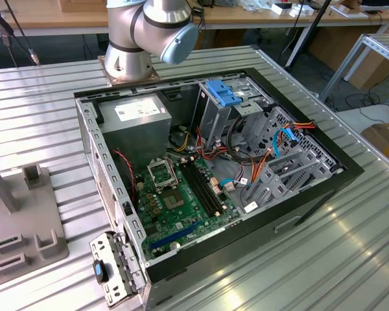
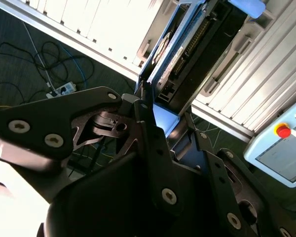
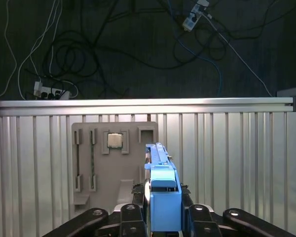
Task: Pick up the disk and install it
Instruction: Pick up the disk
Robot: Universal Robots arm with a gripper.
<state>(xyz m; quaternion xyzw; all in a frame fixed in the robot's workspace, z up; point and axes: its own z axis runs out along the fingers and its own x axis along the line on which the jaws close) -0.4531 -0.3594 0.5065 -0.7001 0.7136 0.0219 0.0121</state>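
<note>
While the open black steel computer case [image 1: 214, 249] sat on the ribbed aluminium table [image 1: 350, 259], circuit board and wiring bared, the arm's matte black bolted metal gripper [image 3: 161, 193] was elsewhere, pinching the disk [image 3: 160, 163] from both flat sides. The disk was a flat rectangular grey metal drive framed by a glossy bright blue plastic carrier rail. In the first wrist view it was turned edge-on, blue rail uppermost, above the table just beside a smooth grey slotted fixture plate [image 3: 116, 173] that carried a small square silvery processor chip [image 3: 114, 140]. Its long axis ran straight out from the fingers, away from the wrist and in line with the table's ribs. The second wrist view showed the same hold from the side, with one broad face catching the light.
</note>
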